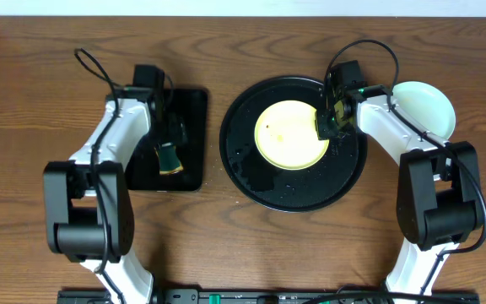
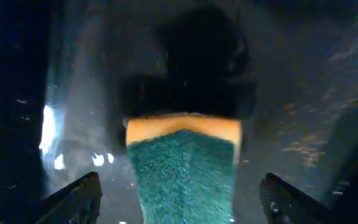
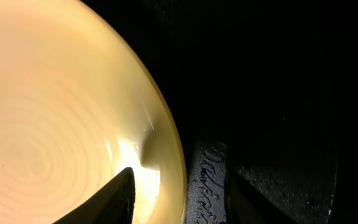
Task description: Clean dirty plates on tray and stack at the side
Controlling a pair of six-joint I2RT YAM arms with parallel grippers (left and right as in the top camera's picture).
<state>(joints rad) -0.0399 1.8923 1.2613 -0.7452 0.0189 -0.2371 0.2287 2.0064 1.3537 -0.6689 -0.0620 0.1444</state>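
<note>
A pale yellow plate [image 1: 291,133] with a small orange smudge lies in the round black tray [image 1: 251,181]. A pale mint plate [image 1: 424,110] rests on the table to the right, outside the tray. My right gripper [image 1: 326,125] is at the yellow plate's right rim. In the right wrist view its jaws stand apart astride the rim of the plate [image 3: 61,106], one finger [image 3: 114,199] over the plate and the other over the tray [image 3: 278,93]. My left gripper [image 2: 179,202] is open around a green and yellow sponge [image 2: 182,168], with gaps on both sides.
The sponge [image 1: 170,159] lies on a smaller rectangular black tray [image 1: 194,110] at the left, under my left gripper [image 1: 171,143]. The wet round tray has bare room in front of the yellow plate. Wooden table all around.
</note>
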